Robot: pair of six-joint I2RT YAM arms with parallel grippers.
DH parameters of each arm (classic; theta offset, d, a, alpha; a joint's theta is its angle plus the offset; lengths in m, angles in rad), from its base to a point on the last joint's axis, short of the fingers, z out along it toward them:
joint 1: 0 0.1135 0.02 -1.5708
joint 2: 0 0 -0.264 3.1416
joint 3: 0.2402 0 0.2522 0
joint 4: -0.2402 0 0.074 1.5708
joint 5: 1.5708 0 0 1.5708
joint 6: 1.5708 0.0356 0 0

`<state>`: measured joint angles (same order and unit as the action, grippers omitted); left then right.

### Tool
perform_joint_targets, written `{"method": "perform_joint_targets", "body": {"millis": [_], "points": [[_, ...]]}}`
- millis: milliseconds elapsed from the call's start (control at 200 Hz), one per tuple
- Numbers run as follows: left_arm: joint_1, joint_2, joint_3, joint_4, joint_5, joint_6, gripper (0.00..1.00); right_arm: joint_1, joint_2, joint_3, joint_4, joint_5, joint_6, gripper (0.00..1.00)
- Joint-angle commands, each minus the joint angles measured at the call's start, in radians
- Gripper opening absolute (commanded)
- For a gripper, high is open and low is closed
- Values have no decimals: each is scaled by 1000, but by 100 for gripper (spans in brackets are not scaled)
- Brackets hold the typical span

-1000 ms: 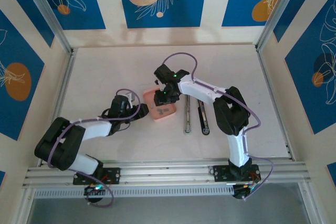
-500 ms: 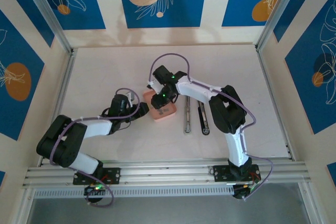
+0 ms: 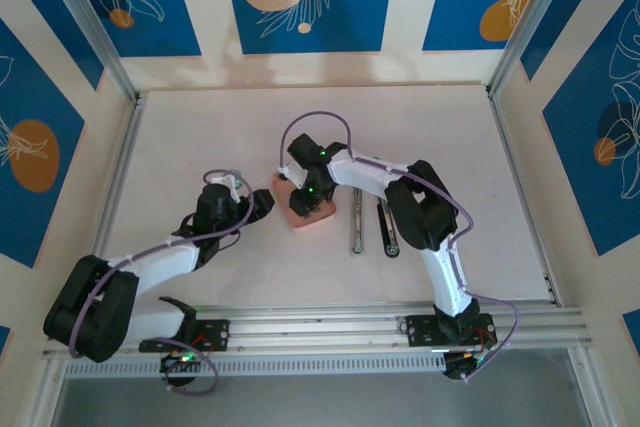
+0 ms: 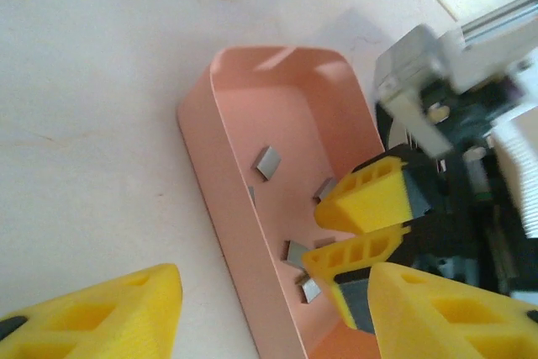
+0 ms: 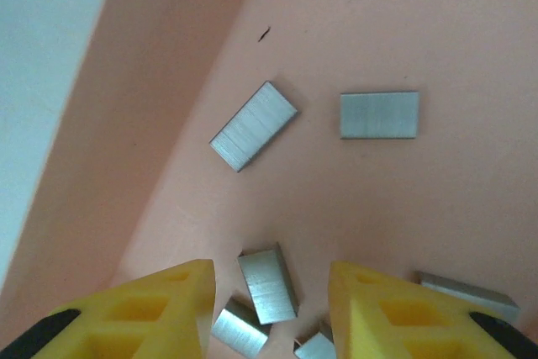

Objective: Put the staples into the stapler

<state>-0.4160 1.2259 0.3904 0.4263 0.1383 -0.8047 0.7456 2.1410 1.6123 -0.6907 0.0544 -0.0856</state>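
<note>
Right wrist view: the right gripper (image 5: pixel 271 296) has come down into the pink tray (image 5: pixel 160 98), jaws parted and empty, straddling a few of the staples (image 5: pixel 262 279). The left gripper (image 3: pixel 260 204) stands open and empty at the tray's left edge. The stapler (image 3: pixel 356 219) lies untouched right of the tray, mid-table. A pick looks imminent.
</note>
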Motion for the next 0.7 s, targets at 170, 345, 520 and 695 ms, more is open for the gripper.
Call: {"method": "perform_joint_targets", "body": {"millis": [170, 345, 520, 695], "points": [[19, -78, -30, -66, -80, 36, 62, 21, 31, 35, -37, 43, -38, 40], [19, -73, -30, -63, -75, 37, 62, 28, 53, 44, -58, 102, -48, 38], [19, -70, -29, -60, -69, 38, 62, 28, 80, 60, -66, 105, -30, 30], [19, -77, -25, -68, -70, 46, 62, 20, 68, 64, -69, 76, 6, 21]]}}
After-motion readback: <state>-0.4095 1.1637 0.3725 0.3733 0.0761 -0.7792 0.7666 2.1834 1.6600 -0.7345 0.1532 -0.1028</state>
